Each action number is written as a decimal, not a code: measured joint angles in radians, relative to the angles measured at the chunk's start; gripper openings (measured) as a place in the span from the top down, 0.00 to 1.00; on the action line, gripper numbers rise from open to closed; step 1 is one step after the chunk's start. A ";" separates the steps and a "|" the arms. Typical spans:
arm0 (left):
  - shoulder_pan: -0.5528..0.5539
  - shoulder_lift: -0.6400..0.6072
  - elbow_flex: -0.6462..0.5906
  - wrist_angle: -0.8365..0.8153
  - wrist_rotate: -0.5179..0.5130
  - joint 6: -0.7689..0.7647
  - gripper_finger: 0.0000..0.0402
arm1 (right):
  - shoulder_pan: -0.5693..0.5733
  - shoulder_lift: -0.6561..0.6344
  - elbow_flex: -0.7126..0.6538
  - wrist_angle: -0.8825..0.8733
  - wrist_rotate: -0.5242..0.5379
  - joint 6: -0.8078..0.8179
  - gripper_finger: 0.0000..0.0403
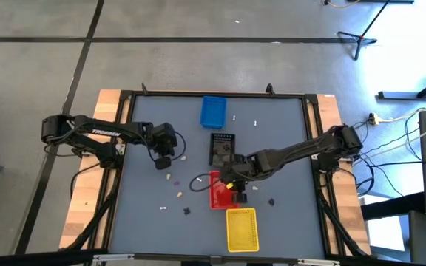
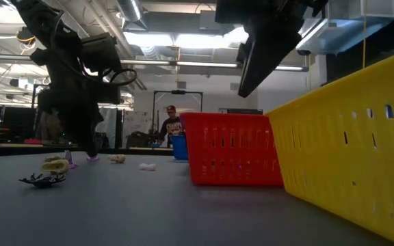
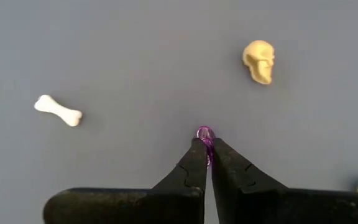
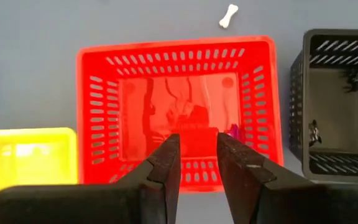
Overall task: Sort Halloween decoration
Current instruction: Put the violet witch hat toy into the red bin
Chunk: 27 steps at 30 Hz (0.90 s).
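Here the left gripper has its fingers pinched on a purple piece, while the right gripper, fingers part-open and empty, hangs over the red tray.

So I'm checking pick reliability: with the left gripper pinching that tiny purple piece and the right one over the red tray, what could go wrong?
1. The left gripper holds the purple piece only at its fingertips; it might slip out when lifted.
2. The right gripper hangs open above the red tray; a descent could snag the tray's slotted wall.
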 joint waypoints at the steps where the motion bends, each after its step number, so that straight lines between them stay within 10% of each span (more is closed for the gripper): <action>1: 0.000 0.000 0.006 -0.001 0.004 0.000 1.00 | 0.000 -0.007 0.000 0.000 0.000 0.000 0.74; 17: -0.105 0.000 0.236 -0.009 0.069 -0.069 1.00 | 0.000 -0.099 0.000 -0.115 0.064 0.001 0.74; 27: -0.260 0.003 0.266 0.277 0.031 -0.187 1.00 | -0.059 -0.188 0.001 -0.252 0.210 -0.002 0.74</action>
